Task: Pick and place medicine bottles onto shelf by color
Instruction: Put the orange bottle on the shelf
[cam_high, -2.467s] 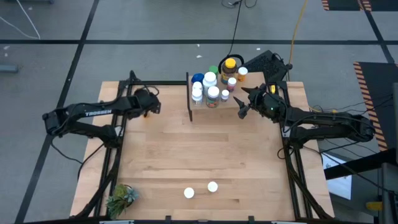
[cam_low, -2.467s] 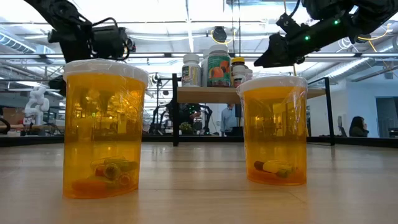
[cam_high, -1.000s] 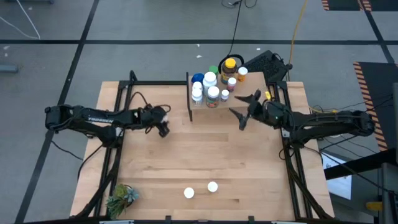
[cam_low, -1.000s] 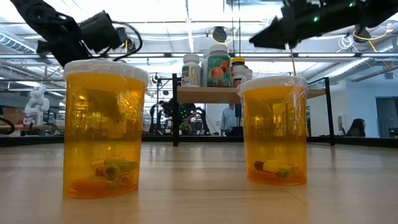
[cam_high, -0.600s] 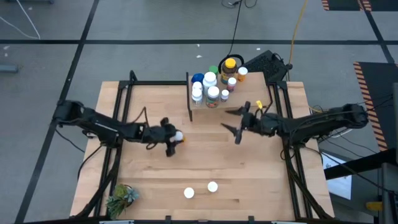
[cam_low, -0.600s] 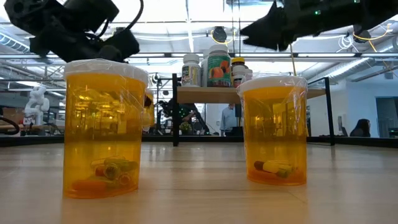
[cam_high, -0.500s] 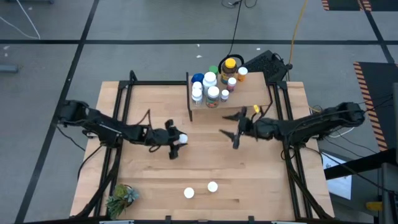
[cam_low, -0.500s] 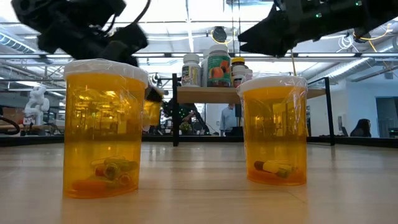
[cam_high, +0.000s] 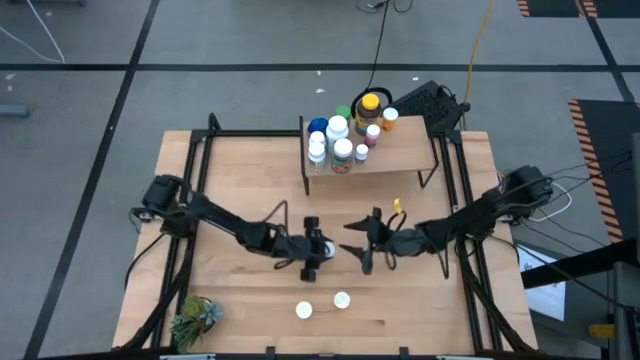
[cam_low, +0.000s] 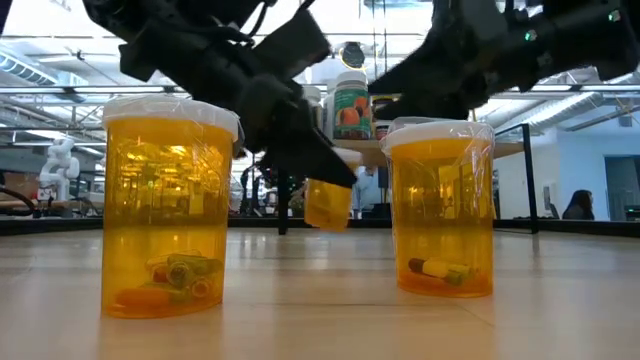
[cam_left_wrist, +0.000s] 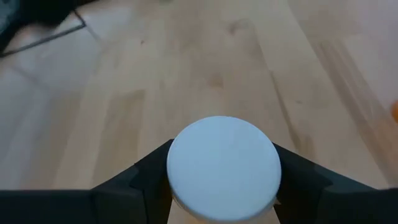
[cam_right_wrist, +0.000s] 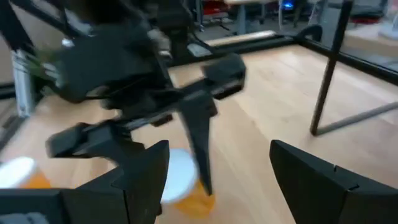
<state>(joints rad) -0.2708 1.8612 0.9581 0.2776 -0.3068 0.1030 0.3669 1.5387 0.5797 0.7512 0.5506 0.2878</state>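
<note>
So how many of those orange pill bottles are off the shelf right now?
3. Two orange bottles stand near the table's front edge, one left and one right. A third is held in the left gripper above mid-table. Others may be hidden among the shelf cluster.

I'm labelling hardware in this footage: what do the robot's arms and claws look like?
Both arms are matte black, slim and jointed, with black cables looping beside them. The left claw and right claw each end in two flat, angular black fingers. A small yellow tag sits on the right arm near its wrist. No lettering is readable now.
</note>
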